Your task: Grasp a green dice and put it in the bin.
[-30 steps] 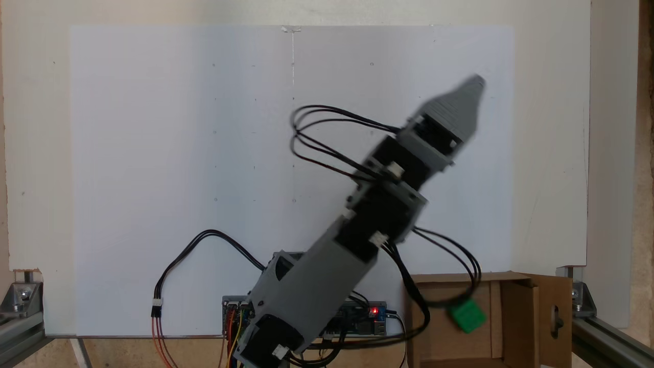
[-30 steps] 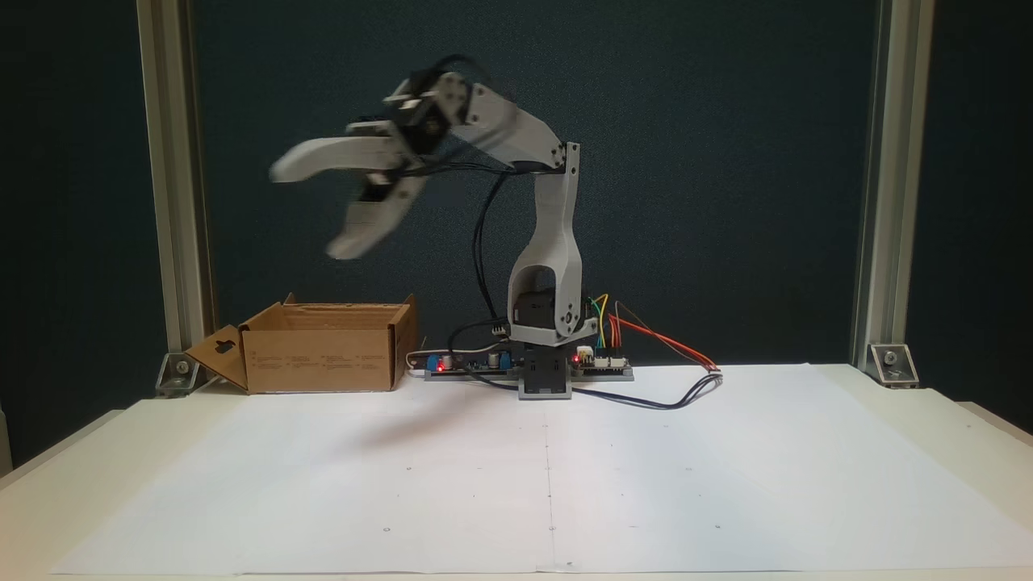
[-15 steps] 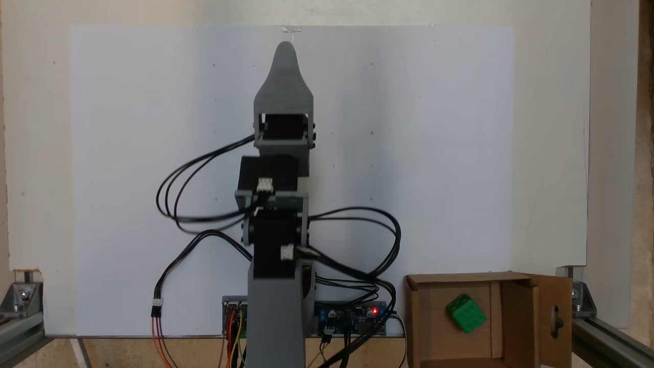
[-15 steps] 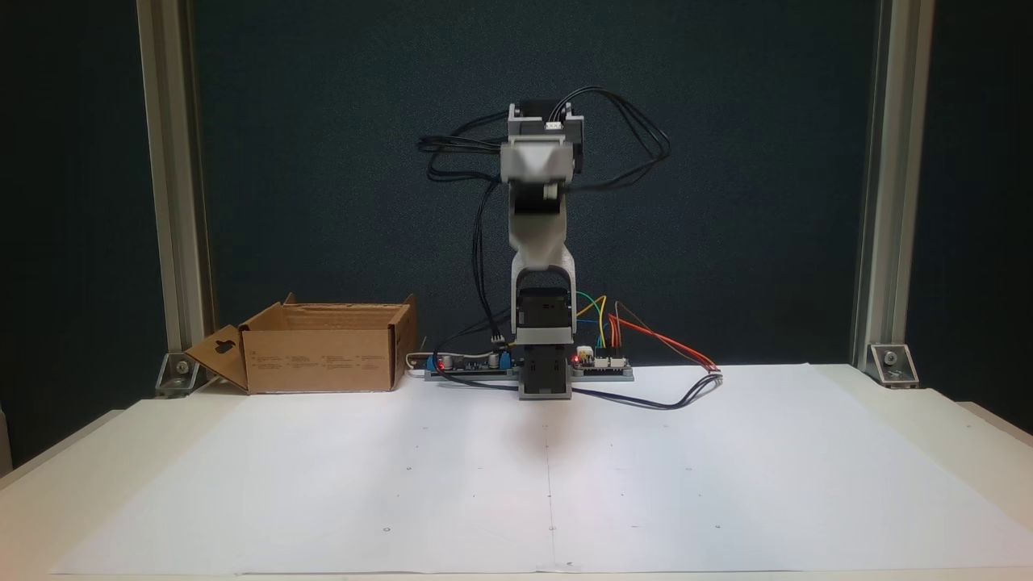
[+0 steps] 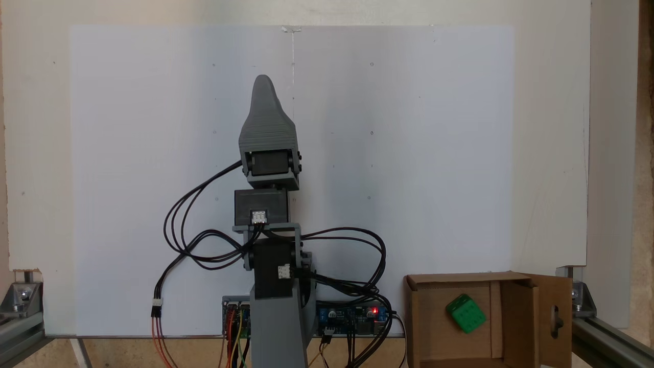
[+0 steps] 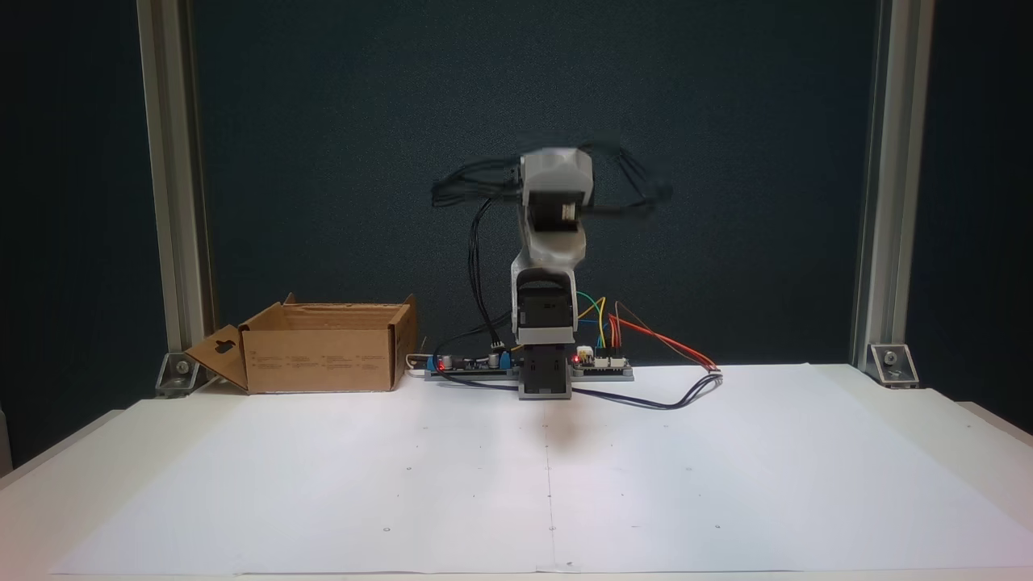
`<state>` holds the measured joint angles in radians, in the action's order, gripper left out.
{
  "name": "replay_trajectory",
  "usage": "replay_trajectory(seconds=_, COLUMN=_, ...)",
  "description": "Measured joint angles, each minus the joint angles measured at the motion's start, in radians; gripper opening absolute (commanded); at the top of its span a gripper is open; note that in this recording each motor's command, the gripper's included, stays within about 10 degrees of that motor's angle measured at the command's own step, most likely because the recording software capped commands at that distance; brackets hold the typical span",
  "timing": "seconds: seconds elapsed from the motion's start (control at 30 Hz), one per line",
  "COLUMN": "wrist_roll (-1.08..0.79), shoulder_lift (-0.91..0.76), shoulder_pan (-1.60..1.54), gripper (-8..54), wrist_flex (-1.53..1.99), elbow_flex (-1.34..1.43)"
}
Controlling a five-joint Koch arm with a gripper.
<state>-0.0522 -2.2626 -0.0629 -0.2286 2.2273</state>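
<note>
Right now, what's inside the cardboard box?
The green dice lies on the floor of the bin, seen from above. In the side-on fixed view the bin's front wall hides its inside, so the dice cannot be seen there.

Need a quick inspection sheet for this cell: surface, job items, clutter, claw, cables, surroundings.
Surface: white paper sheet over a pale table, with small dot marks.
Job's things: green dice lies inside the bin; bin sits at the table's back edge, left of the arm base in a fixed view, flaps open, one with a keyhole cutout.
Clutter: nothing seen.
Claw: claw raised over the middle of the sheet, away from the bin; part open.
Cables: black leads loop off the arm; coloured wires run to lit control boards at the base.
Surroundings: aluminium frame posts, dark backdrop.
</note>
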Motion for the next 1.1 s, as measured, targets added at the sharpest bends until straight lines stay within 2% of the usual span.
replay_trajectory(seconds=0.5, wrist_roll=0.0, shoulder_lift=0.0, shoulder_pan=0.049, gripper=44.9, wrist_flex=-0.597, elbow_flex=0.494)
replay_trajectory(seconds=0.73, wrist_roll=0.0, shoulder_lift=0.0, shoulder_pan=0.152, gripper=44.5, wrist_flex=-0.85, elbow_flex=0.563)
replay_trajectory(seconds=1.1, wrist_roll=0.0, shoulder_lift=0.0, shoulder_pan=0.166, gripper=44.4, wrist_flex=-0.994, elbow_flex=0.712)
